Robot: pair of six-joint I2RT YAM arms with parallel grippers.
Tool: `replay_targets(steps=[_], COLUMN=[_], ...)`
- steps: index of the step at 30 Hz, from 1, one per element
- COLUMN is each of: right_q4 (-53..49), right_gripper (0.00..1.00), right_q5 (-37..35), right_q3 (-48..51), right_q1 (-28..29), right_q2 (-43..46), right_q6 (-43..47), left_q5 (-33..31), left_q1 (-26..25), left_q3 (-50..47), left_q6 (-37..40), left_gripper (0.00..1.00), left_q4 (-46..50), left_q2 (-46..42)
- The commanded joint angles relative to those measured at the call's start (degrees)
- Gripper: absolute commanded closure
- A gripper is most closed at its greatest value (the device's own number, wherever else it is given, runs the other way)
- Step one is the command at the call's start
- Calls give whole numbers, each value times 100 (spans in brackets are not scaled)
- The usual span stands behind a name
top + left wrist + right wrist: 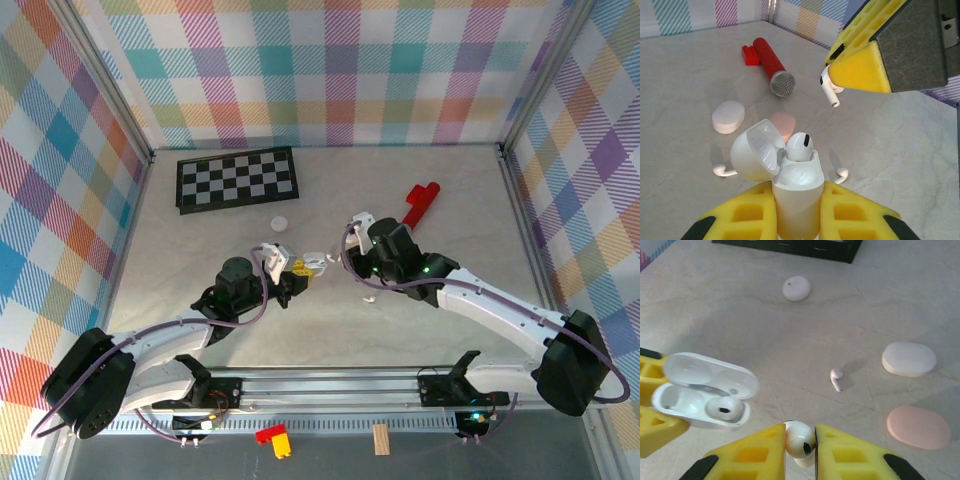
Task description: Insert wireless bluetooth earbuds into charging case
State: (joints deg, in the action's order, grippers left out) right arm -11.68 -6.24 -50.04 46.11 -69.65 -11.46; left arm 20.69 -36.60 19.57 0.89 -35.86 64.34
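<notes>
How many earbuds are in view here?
4: one earbud seated in the open case, one in the right gripper, two loose on the table flanking it. Others may be hidden.

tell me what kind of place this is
Probably a robot test cell, not a home: a table boxed in by plaid walls, two arms bolted to a rail at its near edge, and odd props like a chessboard and a toy mic.

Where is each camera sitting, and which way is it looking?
Top: above and behind the robot, looking down at the table; left arm and right arm show.
Left wrist: on the left arm, looking past the left hand at the open case it holds.
Right wrist: on the right arm, looking tableward past the right hand, which pinches an earbud.
Shared: both wrist views show that case.
</notes>
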Motion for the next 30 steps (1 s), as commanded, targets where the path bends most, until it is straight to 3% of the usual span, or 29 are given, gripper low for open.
replay_targets(steps=[1, 14, 30], right_q4=[338, 542, 544], right_gripper=[81, 80, 80], right_q5=[-6, 42, 86], right_q3=[-325, -811, -796], right_q1=[155, 605, 696], right_q2=[-10, -682, -902], right_q6=[256, 448, 489], left_q5=[194, 351, -200], left_q1=[-23, -50, -49], left_q3=[196, 232, 163], left_q6=[-39, -40, -249], left_gripper=[88, 88, 88], left_q4=[-61, -9, -46], left_q2=[-2, -82, -323])
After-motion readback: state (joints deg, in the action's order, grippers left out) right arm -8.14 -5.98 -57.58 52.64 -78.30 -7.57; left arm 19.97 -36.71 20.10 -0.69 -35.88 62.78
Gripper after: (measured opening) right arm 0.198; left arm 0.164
